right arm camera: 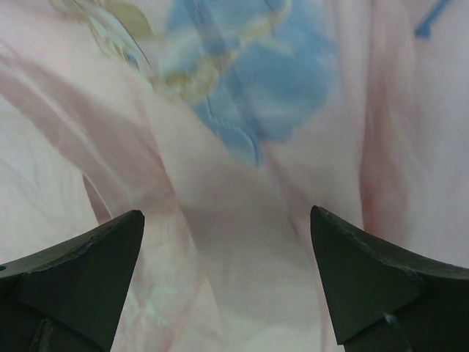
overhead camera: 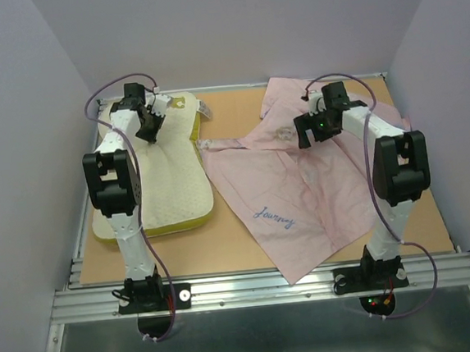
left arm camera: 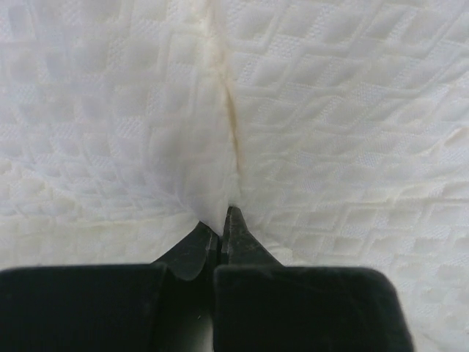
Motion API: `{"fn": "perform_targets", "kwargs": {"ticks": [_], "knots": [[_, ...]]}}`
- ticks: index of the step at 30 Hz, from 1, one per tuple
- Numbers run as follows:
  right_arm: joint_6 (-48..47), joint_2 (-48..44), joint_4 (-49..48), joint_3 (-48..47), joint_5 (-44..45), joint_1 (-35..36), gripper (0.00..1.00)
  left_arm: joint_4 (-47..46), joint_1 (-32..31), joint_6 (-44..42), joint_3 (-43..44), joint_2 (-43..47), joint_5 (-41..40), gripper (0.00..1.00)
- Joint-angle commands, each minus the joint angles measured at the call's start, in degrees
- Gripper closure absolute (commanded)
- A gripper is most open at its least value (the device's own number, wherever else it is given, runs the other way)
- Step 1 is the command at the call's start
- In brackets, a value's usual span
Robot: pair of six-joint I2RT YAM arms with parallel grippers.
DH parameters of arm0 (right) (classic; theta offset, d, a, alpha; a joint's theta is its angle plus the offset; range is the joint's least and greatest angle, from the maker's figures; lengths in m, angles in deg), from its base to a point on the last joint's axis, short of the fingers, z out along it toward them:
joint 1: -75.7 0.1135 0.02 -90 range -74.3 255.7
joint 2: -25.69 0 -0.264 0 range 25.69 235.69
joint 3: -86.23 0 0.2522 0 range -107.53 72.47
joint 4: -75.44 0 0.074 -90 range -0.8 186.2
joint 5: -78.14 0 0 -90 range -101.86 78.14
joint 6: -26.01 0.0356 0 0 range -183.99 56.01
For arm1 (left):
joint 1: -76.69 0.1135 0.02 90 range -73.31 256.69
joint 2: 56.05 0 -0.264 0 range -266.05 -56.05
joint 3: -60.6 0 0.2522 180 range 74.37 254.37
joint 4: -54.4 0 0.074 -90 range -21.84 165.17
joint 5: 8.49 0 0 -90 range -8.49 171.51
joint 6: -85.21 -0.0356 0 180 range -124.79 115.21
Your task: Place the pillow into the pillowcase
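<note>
**Kid:** What is the biggest thing you have there?

**Helper:** You have one flat orange-brown table (overhead camera: 224, 243). Everything lies on it.

**Kid:** And next?

**Helper:** You have one big, thin, pale pink cloth pillowcase (overhead camera: 302, 186). It lies crumpled on the right half of the table. One blue written word shows on it. In your right wrist view, a blue and yellow picture shows faintly through the pink cloth (right arm camera: 242, 242).

**Kid:** Where is the pillow?

**Helper:** You have one thick cream-white pillow (overhead camera: 170, 182) with a bumpy top and a yellow edge. It lies flat on the left half, just beside the pillowcase. It is outside the pillowcase.

**Kid:** How many arms?

**Helper:** You have two white and black arms (overhead camera: 117, 194), one on each side.

**Kid:** What are the two grippers doing?

**Helper:** Your left gripper (overhead camera: 150, 132) is at the far end of the pillow. Its two black fingers (left arm camera: 238, 235) are pressed together on a little fold of the pillow's cover (left arm camera: 330, 147). Your right gripper (overhead camera: 304, 133) is over the pillowcase. Its two fingers (right arm camera: 95, 257) are wide apart and hold nothing.
</note>
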Motion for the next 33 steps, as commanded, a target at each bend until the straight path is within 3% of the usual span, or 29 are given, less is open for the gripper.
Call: {"fn": "perform_targets", "kwargs": {"ticks": [1, 5, 14, 23, 26, 30, 33], "knots": [[0.09, 4.59, -2.99, -11.22, 3.26, 5.41, 0.00, 10.51, -0.17, -13.72, 0.06, 6.86, 5.08, 1.00], [1.93, 13.38, -2.99, -18.17, 7.39, 8.67, 0.05, 11.13, 1.24, -18.46, -1.69, 10.03, 8.76, 1.00], [8.26, 32.10, -3.16, -34.60, 15.46, 8.76, 0.25, 15.70, 1.33, -37.71, -6.61, 18.73, 15.27, 1.00], [10.73, 45.73, -3.43, -58.59, 18.92, 8.41, 0.26, 19.31, 0.98, -42.29, -16.26, 30.76, 19.06, 1.00], [11.43, 42.07, -3.78, -54.69, 14.36, 8.50, 0.18, 18.96, 0.45, -43.87, -21.81, 35.08, 18.71, 1.00], [11.17, 23.39, -6.75, -37.83, 3.73, 8.58, 0.18, 15.81, -1.66, -42.66, -27.00, 38.07, 20.81, 1.00], [10.64, 16.75, -7.30, -29.11, 1.51, 8.67, 0.18, 12.30, -1.66, -40.89, -29.81, 39.13, 23.45, 1.00]]}}
